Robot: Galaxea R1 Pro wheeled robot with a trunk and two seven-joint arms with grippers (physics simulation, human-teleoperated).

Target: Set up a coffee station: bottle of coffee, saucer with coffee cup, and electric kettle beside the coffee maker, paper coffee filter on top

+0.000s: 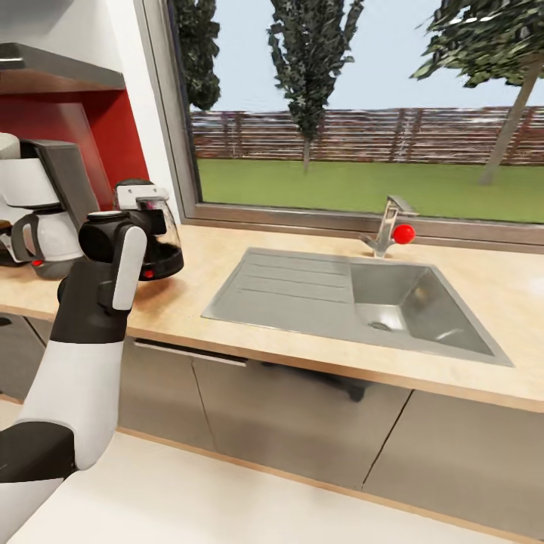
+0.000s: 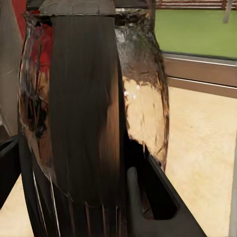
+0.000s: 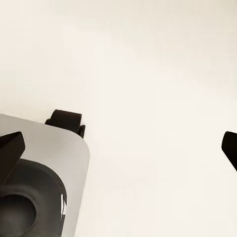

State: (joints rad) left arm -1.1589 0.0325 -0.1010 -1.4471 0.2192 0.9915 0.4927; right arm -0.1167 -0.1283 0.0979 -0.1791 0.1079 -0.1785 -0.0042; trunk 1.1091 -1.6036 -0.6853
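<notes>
The electric kettle, clear glass on a black base with a red switch, stands upright on the light wood kitchen countertop, just right of the coffee maker with its white carafe. My left arm reaches up to the kettle from the front, hiding part of it in the head view. In the left wrist view my left gripper is shut on the kettle's black handle, a finger on each side and the glass body behind. My right gripper hangs open over pale floor, holding nothing.
A steel sink with drainboard is set into the counter to the right, with a faucet and red knob behind it. A wide window runs along the back. Grey cabinet fronts sit below. My base appears under the right gripper.
</notes>
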